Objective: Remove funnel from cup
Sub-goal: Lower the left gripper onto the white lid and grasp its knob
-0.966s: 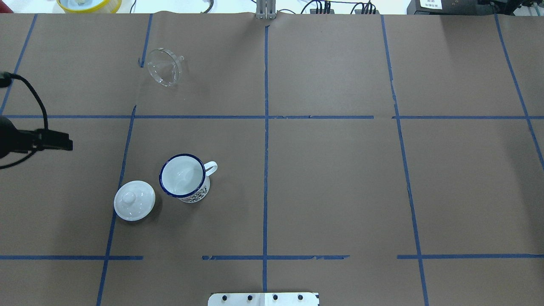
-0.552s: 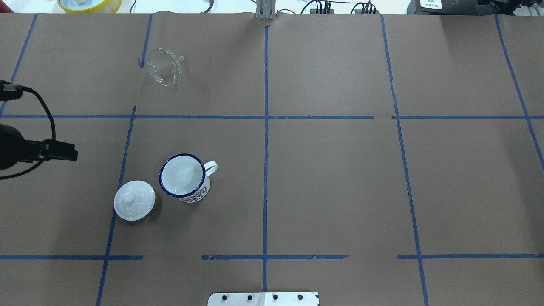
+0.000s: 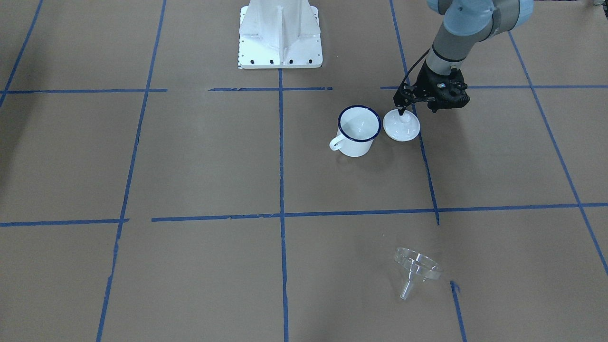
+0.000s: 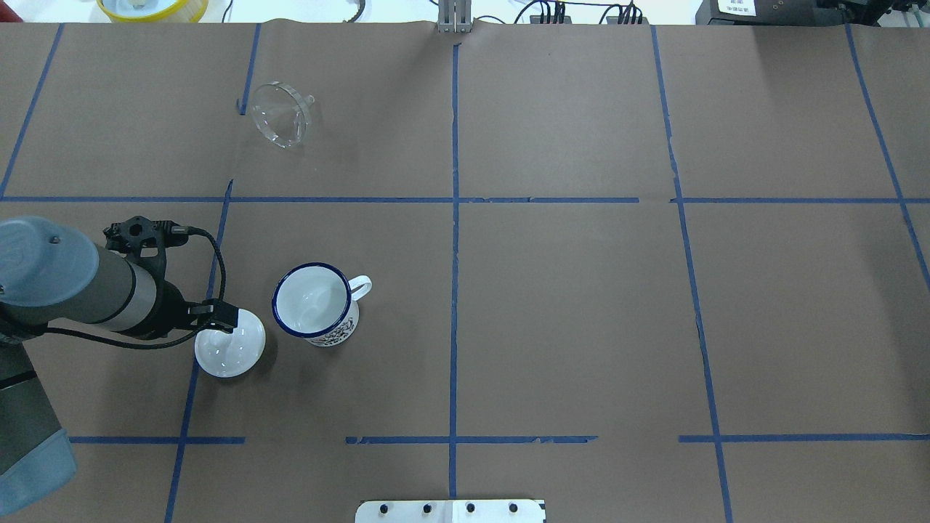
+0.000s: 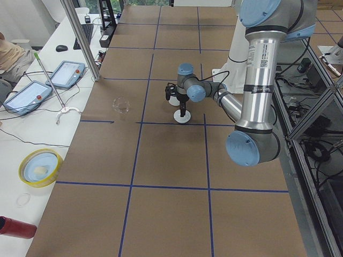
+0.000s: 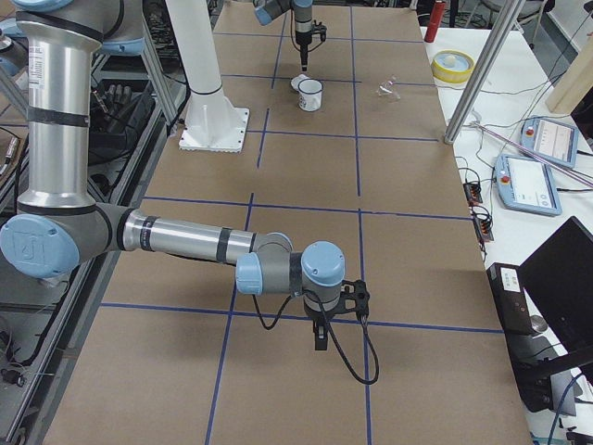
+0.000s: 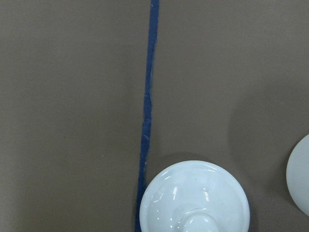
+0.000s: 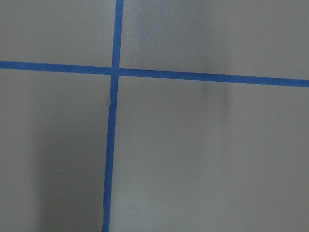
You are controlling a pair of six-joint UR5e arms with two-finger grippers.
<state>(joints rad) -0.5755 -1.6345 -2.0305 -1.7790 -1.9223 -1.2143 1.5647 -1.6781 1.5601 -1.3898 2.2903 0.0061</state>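
The clear funnel (image 4: 280, 116) lies on its side on the brown table, far from the cup; in the front-facing view (image 3: 415, 270) its spout points toward the near edge. The white cup (image 4: 316, 301) with a dark blue rim stands upright and empty, also in the front-facing view (image 3: 358, 130). My left gripper (image 4: 218, 319) hovers over the white knobbed lid (image 4: 232, 352) beside the cup, fingers open and holding nothing (image 3: 402, 112). The left wrist view shows the lid (image 7: 193, 198) just below. My right gripper (image 6: 320, 336) shows only in the exterior right view, low over bare table; it is empty, but I cannot tell whether it is open or closed.
The robot's white base plate (image 3: 280, 33) sits at the table's robot-side edge. A yellow-rimmed dish (image 4: 152, 7) stands beyond the far edge. Blue tape lines (image 4: 454, 200) divide the brown paper cover into squares. The right wrist view shows only table and tape.
My left arm has swung in from the table's left edge, toward the robot and rightward, and now stands over the lid. Funnel, cup and lid have not moved.
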